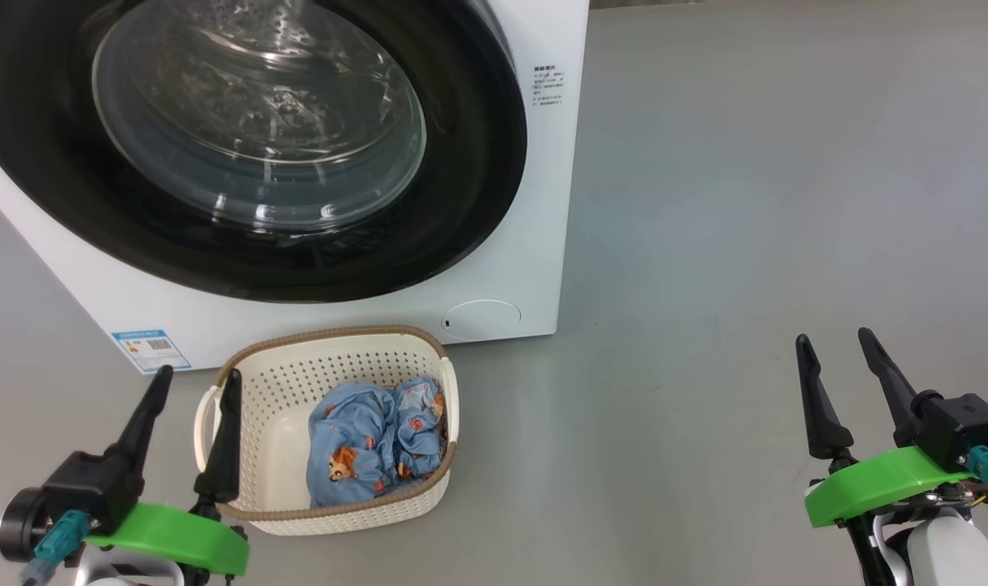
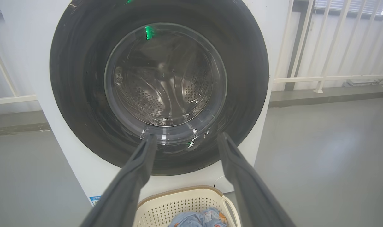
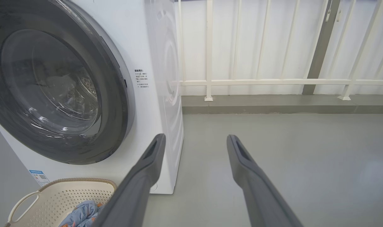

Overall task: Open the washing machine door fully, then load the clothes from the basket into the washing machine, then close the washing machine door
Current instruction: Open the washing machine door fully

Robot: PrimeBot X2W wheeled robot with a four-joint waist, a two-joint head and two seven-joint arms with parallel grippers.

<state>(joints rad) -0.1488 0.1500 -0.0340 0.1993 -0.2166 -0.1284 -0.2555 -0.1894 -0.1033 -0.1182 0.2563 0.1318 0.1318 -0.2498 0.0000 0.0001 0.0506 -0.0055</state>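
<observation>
- The washing machine door [image 1: 250,138] sits shut, flush against the front of the washing machine [image 1: 535,244]. Its black rim shows no gap, and the steel drum is visible through the glass bowl.
- I judge that the first step, opening the door, has not yet begun.
- The basket [image 1: 339,374] stands on the floor [image 1: 746,203] just in front of the washing machine, below the door and left of the round lower flap [image 1: 482,319].
- The clothes [image 1: 376,439], a bundle of blue printed fabric, lie in the half of the basket further from the machine's blue label [image 1: 150,348].
- The left gripper [image 1: 199,374] hangs in front of the washing machine at the basket's outer handle. Its fingers are spread wide and hold nothing.
- The right gripper [image 1: 833,338] hangs well off the machine's right side, over bare floor. It is likewise spread and empty.
- Next, a gripper probably has to reach the door's rim and hook it outward. No handle shows clearly, though a small dark notch on the rim's right edge in the right wrist view may be the catch.
- The door's swing should pass above the basket.
</observation>
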